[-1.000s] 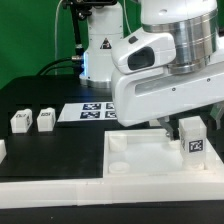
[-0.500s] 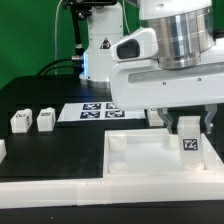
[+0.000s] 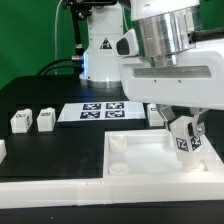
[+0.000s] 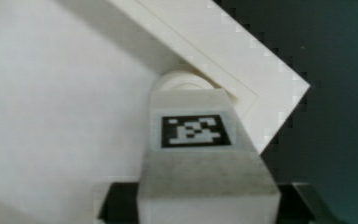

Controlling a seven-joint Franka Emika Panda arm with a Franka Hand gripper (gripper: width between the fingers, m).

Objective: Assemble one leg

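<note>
Exterior view: the end effector is clamped on the leg, gripping the post near its upper end. The leg hangs slightly tilted, its tag facing the camera, over the tray at the tray's near corner on the exterior view's right. In the wrist view, dark fingers flank the leg on both sides. Its free end points at the tray's round corner socket; whether they touch I cannot tell. Beyond the tray lies the marker board. Two more legs stand on the black table, well apart from the tray, toward the exterior view's left.
</note>
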